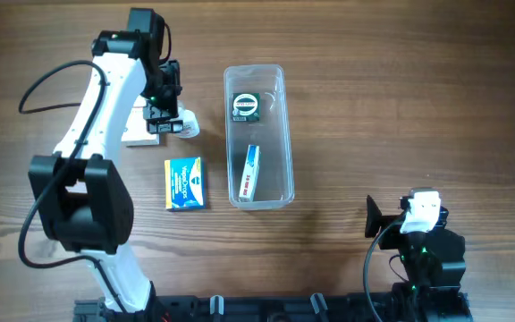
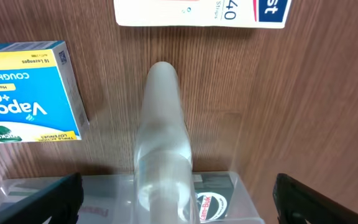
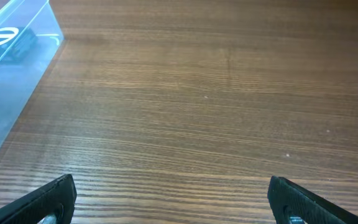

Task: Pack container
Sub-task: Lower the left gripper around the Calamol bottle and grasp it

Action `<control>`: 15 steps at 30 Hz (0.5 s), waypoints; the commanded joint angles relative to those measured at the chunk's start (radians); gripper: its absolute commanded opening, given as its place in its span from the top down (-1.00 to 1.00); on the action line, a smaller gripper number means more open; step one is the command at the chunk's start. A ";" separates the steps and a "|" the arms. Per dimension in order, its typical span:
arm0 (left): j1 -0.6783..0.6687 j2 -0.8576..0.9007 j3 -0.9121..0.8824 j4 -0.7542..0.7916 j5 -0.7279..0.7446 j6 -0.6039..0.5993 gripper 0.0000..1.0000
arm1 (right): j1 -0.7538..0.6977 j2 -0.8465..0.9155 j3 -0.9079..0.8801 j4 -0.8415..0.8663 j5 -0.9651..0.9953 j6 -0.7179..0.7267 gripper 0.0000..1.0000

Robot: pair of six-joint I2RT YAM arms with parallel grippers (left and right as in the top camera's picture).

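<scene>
The container [image 1: 257, 134] lies in the middle of the bench [image 1: 374, 89] with its open side up, so things can be dropped in. Two things are in it already: a dark pack with a round label [image 1: 244, 106] at the far end and a small blue and white box [image 1: 251, 172] at the near end. So the packing looks partly done.

The left gripper [image 1: 164, 121] hangs just beside the container, pointing down. Its jaws are spread wide and hold nothing. In the left wrist view a clear tube [image 2: 162, 124] stands upright on the bench, right between the two fingers [image 2: 42, 199]. I think the gripper is lined up to pick that tube next. The tube is round and smooth, so it may tip or slip if the squeeze is off the middle.

A white box [image 2: 201, 12] lies just past the tube, and a blue box [image 1: 185, 183] lies off to one side, near the container. Both sit on the bench, likely waiting for their turn.

The right gripper [image 3: 171, 186] is well apart from all this, over bare wood near the robot's side of the bench. It is wide open too and empty, parked out of the way, I think
</scene>
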State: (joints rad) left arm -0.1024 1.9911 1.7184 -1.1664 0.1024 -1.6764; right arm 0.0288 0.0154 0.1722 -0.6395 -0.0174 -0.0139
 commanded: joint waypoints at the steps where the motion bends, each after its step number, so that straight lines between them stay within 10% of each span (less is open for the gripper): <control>1: 0.006 0.046 -0.004 0.000 0.021 0.020 -0.87 | -0.004 -0.012 -0.005 0.002 0.020 -0.012 -0.99; 15: 0.006 0.077 -0.004 0.000 0.040 0.020 -0.30 | -0.004 -0.012 -0.005 0.002 0.020 -0.012 -1.00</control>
State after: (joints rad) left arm -0.1024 2.0388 1.7184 -1.1656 0.1272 -1.6581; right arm 0.0288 0.0154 0.1722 -0.6395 -0.0174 -0.0139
